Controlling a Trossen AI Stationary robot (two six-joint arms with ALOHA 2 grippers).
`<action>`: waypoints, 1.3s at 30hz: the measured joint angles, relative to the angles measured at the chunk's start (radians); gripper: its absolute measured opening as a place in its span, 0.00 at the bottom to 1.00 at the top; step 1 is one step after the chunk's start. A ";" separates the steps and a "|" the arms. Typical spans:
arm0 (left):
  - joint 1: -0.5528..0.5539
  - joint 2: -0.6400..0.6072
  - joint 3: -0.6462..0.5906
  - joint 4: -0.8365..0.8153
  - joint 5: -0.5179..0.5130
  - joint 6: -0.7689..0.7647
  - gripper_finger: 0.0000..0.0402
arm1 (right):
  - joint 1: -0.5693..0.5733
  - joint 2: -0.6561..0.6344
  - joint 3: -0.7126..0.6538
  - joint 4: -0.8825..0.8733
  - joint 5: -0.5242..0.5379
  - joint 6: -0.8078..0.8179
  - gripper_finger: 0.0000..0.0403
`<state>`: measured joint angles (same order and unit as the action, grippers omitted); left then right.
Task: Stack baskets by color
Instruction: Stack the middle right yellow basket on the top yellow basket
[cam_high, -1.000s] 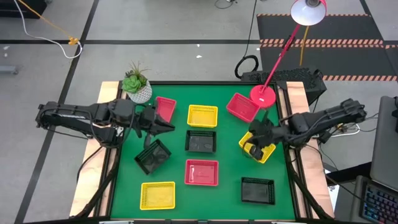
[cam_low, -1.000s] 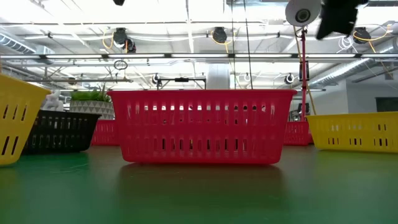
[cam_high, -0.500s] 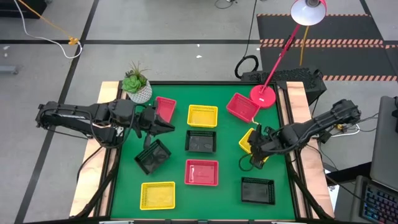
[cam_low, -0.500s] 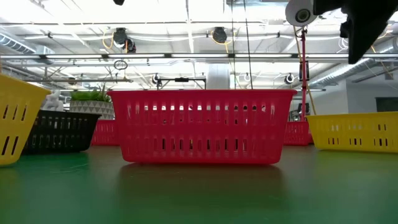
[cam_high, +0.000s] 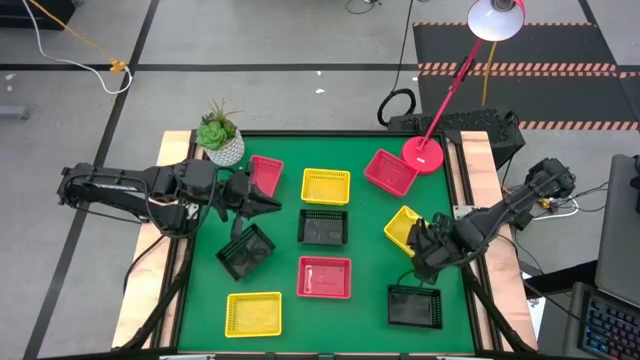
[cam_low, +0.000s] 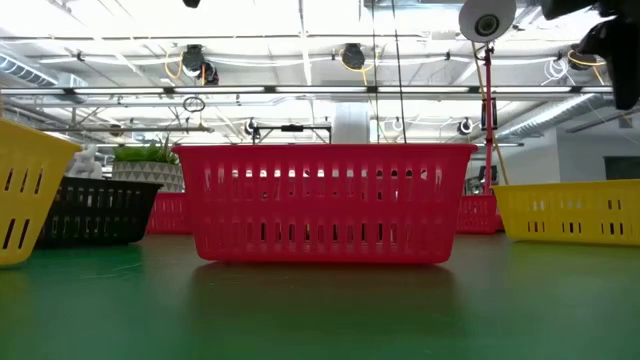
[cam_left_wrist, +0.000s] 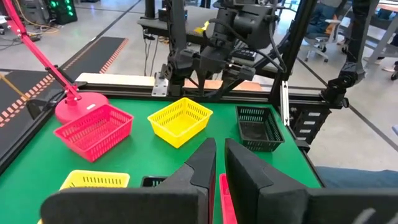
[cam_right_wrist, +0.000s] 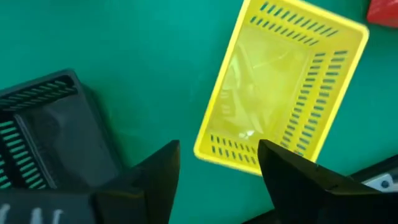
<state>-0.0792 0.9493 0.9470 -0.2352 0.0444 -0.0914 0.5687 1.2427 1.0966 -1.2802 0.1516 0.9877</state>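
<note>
Red lamp base (cam_high: 423, 153) touching red basket (cam_high: 390, 172)

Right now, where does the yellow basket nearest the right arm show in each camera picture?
High view: yellow basket at the table's right side, beside the right gripper.
Low view: yellow basket at far right.
Left wrist view: centre.
Right wrist view: upper middle.
Shared landmark: the black basket next to it, except in the low view.

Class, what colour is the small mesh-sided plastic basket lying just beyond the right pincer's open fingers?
Yellow: the small mesh-sided plastic basket shows best in the right wrist view.
</note>
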 joint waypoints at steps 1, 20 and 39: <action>0.000 0.000 0.000 0.000 0.000 0.000 0.09 | 0.007 0.000 -0.001 0.005 0.000 0.010 0.53; 0.000 0.000 0.000 0.011 0.000 -0.001 0.09 | -0.125 -0.001 -0.206 -0.094 0.003 0.061 0.53; 0.000 0.000 0.000 0.024 0.000 -0.004 0.09 | -0.391 -0.001 -0.305 0.000 -0.050 -0.135 0.53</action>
<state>-0.0792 0.9493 0.9470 -0.2108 0.0441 -0.0956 0.1776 1.2415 0.7918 -1.2797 0.1017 0.8530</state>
